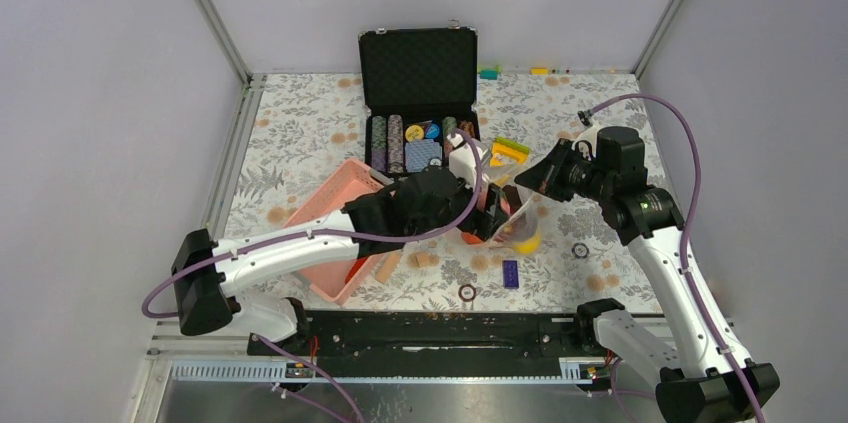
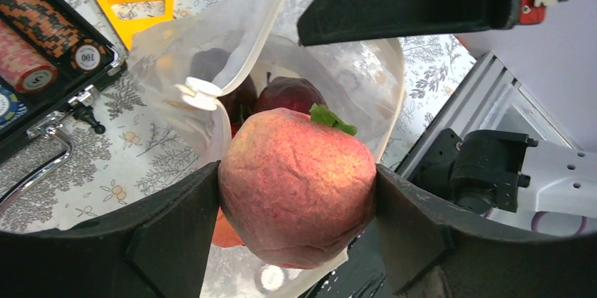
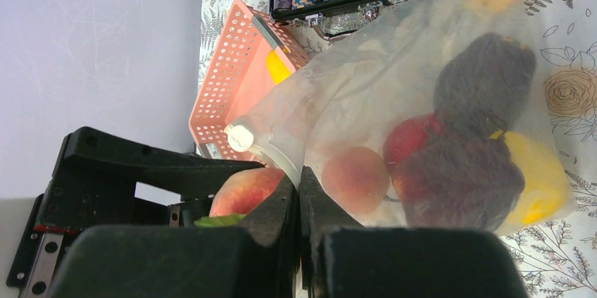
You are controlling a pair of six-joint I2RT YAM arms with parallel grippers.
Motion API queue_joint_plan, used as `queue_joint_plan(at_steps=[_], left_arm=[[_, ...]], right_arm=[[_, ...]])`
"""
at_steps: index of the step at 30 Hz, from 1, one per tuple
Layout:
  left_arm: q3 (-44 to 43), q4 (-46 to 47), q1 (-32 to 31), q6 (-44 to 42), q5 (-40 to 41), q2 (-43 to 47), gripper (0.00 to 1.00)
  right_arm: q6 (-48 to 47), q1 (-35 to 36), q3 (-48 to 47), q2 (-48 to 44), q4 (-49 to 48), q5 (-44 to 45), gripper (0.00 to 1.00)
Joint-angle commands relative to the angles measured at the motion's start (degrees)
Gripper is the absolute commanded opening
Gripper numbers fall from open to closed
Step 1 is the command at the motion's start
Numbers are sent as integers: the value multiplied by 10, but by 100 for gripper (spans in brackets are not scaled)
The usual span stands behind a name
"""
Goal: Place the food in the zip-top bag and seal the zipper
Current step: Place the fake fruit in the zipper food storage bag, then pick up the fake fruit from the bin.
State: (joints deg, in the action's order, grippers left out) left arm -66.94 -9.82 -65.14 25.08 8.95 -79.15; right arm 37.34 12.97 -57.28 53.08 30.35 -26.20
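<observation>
Left gripper [image 2: 297, 231] clamped a peach [image 2: 296, 171] between its fingers, holding it at the gaping mouth of the bag [image 2: 162, 51]. The right gripper [image 3: 299, 196] was pinched tight on the bag's rim and held that edge up, near the middle of the flowered worktop [image 1: 300, 113]. Whether the bag's bottom rested on the worktop could not be told. A black chip case [image 1: 418, 68] stood open at the middle of the far edge. A pink basket [image 1: 335, 193] sat left of centre, toward the near edge, partly under the left arm. Inside the bag lay more food: two dark lumps [image 3: 486, 79] too murky to name, a yellow piece [image 3: 538, 171], a red fruit [image 3: 412, 143] and a smaller peach-coloured one [image 3: 355, 178]. The zipper [image 2: 264, 20] ran unsealed along the mouth, with its white slider [image 2: 199, 94] at one end.
</observation>
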Motion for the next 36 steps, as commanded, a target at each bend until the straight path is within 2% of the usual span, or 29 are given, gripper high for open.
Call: queue_joint_plan(at_steps=[1, 2, 3, 10, 16, 19, 25, 30, 33, 36], left_arm=[[-7, 18, -7, -22, 3, 7, 84], [-7, 18, -7, -23, 0, 9, 94], [-7, 17, -7, -22, -1, 11, 98], [-5, -14, -7, -11, 36, 48, 99], [14, -81, -1, 34, 178, 106, 99], [28, -131, 28, 67, 221, 136, 99], [139, -142, 157, 88, 159, 235, 99], [221, -126, 341, 101, 15, 264, 99], [247, -103, 385, 103, -56, 251, 99], [269, -82, 399, 104, -74, 223, 99]], right_arm=[[4, 2, -21, -10, -21, -15, 0], [2, 2, -21, -9, -21, -16, 0], [2, 2, -22, -10, -21, -15, 0], [1, 2, -22, -10, -21, -14, 0], [2, 2, -22, -7, -21, -14, 0], [2, 2, -21, -6, -21, -13, 0], [-1, 2, -22, -7, -20, -11, 0], [-1, 2, -22, -7, -21, -11, 0], [0, 2, -21, -5, -20, -12, 0], [0, 2, -21, -3, -20, -13, 0]])
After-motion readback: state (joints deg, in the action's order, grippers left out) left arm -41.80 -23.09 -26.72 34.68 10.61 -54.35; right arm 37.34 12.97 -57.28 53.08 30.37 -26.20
